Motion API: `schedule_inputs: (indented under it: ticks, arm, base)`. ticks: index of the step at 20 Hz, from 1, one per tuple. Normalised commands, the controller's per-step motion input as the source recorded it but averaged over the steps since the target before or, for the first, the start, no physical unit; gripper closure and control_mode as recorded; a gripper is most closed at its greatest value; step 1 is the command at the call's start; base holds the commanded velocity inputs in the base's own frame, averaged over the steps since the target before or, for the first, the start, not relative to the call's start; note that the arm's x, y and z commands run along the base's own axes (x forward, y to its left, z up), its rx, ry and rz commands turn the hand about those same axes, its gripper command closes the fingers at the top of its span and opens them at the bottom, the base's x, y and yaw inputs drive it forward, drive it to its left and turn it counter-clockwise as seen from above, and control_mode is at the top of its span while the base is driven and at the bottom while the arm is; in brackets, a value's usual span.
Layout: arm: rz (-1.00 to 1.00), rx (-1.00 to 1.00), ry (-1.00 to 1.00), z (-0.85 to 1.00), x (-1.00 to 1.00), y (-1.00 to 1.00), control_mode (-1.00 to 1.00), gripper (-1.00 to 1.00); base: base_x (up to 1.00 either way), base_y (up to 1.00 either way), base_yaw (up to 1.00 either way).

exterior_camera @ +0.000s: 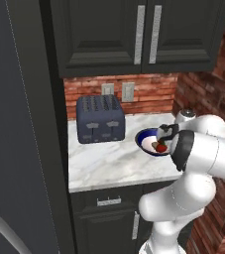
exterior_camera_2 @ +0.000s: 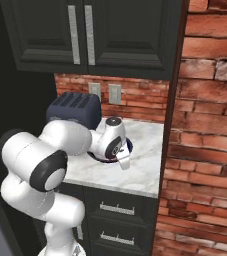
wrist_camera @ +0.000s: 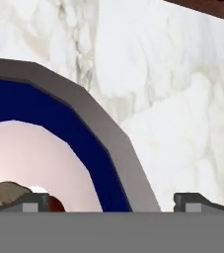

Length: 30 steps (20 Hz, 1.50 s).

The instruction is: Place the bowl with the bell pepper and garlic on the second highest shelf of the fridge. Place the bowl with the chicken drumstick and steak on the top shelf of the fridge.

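The bowl with the bell pepper and garlic, dark blue outside and white inside, sits on the marble counter right of the toaster. The red bell pepper lies in it. In the hand view a tan lump lies beside the red piece; whether it is the garlic I cannot tell. My gripper is open and straddles the bowl's rim, one fingertip inside and the other outside. The fridge stands at the left; its shelves are hidden. The bowl with the chicken drumstick and steak is out of view.
A dark blue toaster stands at the back left of the counter. A brick wall closes off the right side, and dark upper cabinets hang overhead. Drawers sit below the counter edge.
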Motion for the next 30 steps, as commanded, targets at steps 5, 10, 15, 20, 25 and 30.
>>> schedule_inputs:
  ticks: [5, 10, 15, 20, 25, 30]
  arm:
    - [0.0, 0.01, 0.12, -0.45, 0.14, -0.06, -1.0, -1.0]
    - [0.0, 0.03, 0.06, -0.28, 0.08, -0.13, -1.0, -1.0]
    - [0.0, 0.01, 0.0, -0.01, 0.11, 0.0, -1.0, 1.0]
    - [0.0, 0.0, 0.0, 0.0, 0.0, 0.0, -1.0, 1.0]
    - [0.0, 0.0, -0.13, 0.19, -0.32, 0.0, -1.0, 1.0]
    - [-0.01, 0.0, -0.31, 0.77, -0.51, 0.24, -1.0, 1.0]
  base:
    - [0.0, 0.0, 0.0]
    - [0.0, 0.0, 0.0]
    - [0.0, 0.0, 0.0]
    - [0.0, 0.0, 0.0]
    - [0.0, 0.0, 0.0]
    - [0.0, 0.0, 0.0]
